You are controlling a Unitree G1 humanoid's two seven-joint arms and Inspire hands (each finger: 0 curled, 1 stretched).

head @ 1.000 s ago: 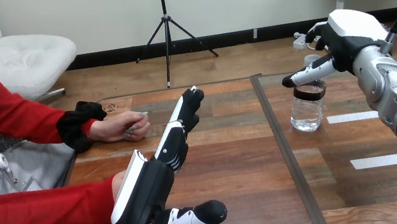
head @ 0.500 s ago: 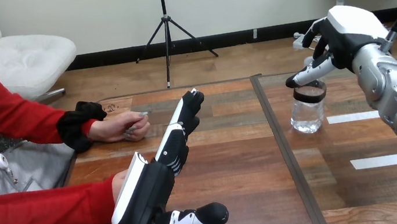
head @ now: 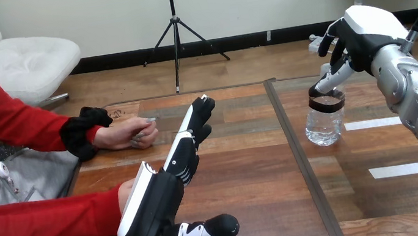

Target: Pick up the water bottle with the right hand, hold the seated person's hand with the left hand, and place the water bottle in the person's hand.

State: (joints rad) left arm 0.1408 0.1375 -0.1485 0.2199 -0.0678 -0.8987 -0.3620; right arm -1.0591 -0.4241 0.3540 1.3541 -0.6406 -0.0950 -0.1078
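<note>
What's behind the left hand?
A patch of the person's hand at the view's lower left shows beside the left hand, by its white shell. The rest is covered, so contact cannot be told.

I see the water bottle (head: 324, 119) on the tabletop (head: 244, 168), well right of the fingers (head: 188, 139) of my left hand (head: 151, 207), its top under my right hand (head: 359, 41). The person's hand (head: 128, 134) rests on the tabletop just left of those fingers, near their tips.

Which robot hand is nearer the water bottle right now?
Right. The right robot hand is closing around the top of the water bottle; the left robot hand is open, well to its left.
</note>
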